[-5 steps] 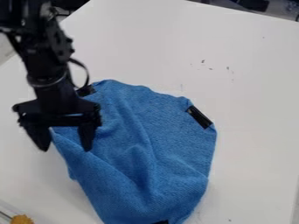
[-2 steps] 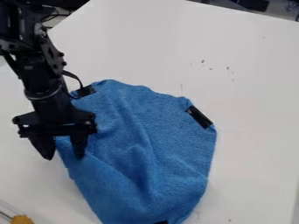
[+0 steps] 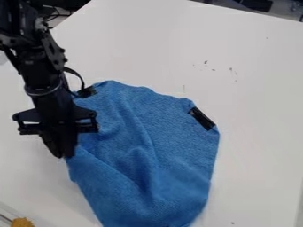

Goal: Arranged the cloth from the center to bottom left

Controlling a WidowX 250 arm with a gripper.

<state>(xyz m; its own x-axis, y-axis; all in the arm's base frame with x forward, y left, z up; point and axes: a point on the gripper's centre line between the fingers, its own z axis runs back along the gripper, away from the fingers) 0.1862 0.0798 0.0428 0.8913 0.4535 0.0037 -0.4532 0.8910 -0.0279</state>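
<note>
the hand (image 3: 63, 156) is clamped on the blue cloth's (image 3: 148, 146) left edge. most cloth lies right of it.

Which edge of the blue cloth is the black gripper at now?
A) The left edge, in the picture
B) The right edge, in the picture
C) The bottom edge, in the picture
A: the black gripper is at the left edge of the blue cloth, with its two fingers brought together there.
</note>
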